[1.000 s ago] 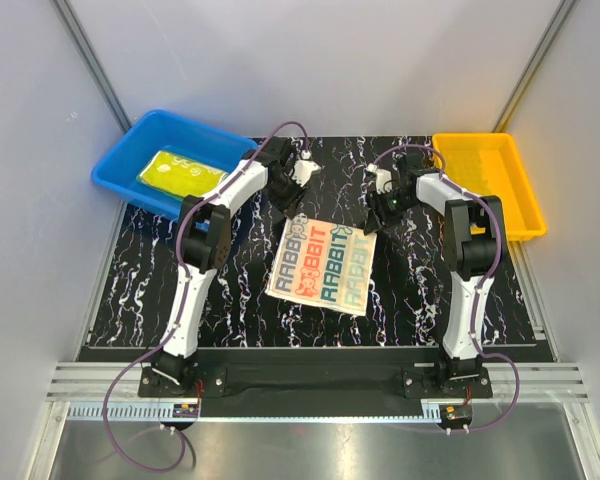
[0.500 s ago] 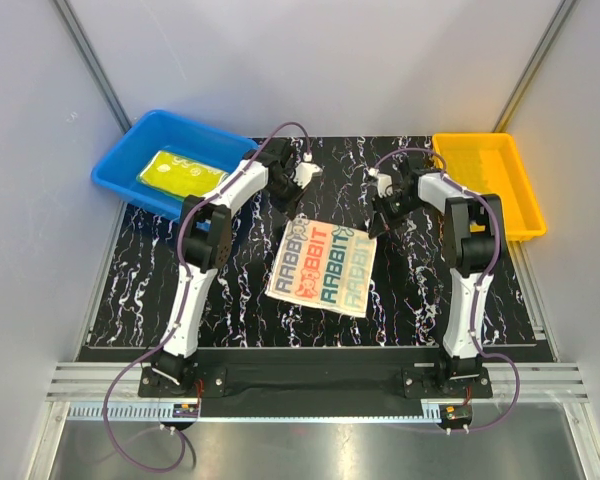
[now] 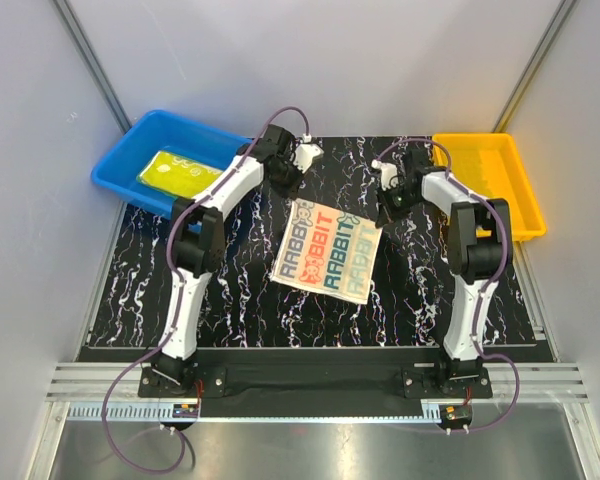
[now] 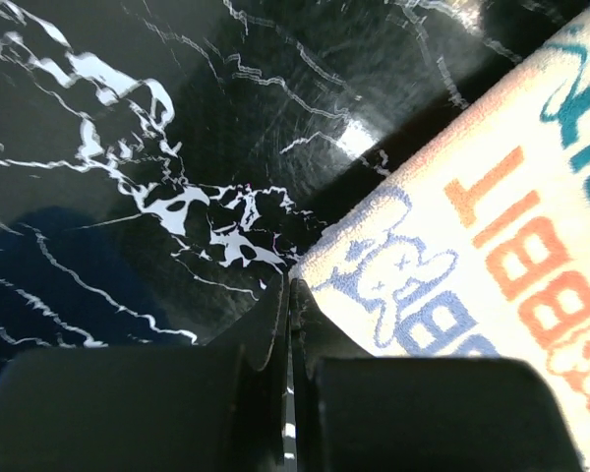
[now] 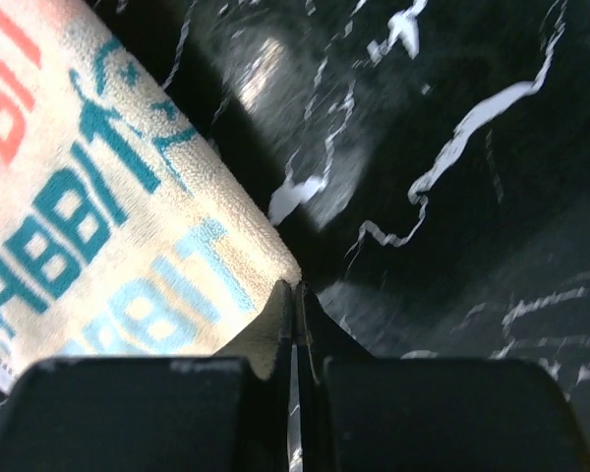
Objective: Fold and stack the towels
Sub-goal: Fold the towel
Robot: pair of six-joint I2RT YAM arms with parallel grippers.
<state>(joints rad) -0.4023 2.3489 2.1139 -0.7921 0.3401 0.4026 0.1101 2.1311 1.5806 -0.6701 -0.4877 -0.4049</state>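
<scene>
At mid-desk (image 3: pixel 180 290), the lettered towel (image 3: pixel 326 253) is lying spread. Left fingers (image 4: pixel 261 334) and right fingers (image 5: pixel 265 329) are each clamping together on one far corner of it. The cloth is trailing nearward from both, so the fold likely runs toward the desk's near edge.

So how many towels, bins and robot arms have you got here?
Towels: 2, the lettered towel and the yellow towel
Bins: 2, the blue bin and the orange bin
Arms: 2, the left arm and the right arm
Total: 6
</scene>
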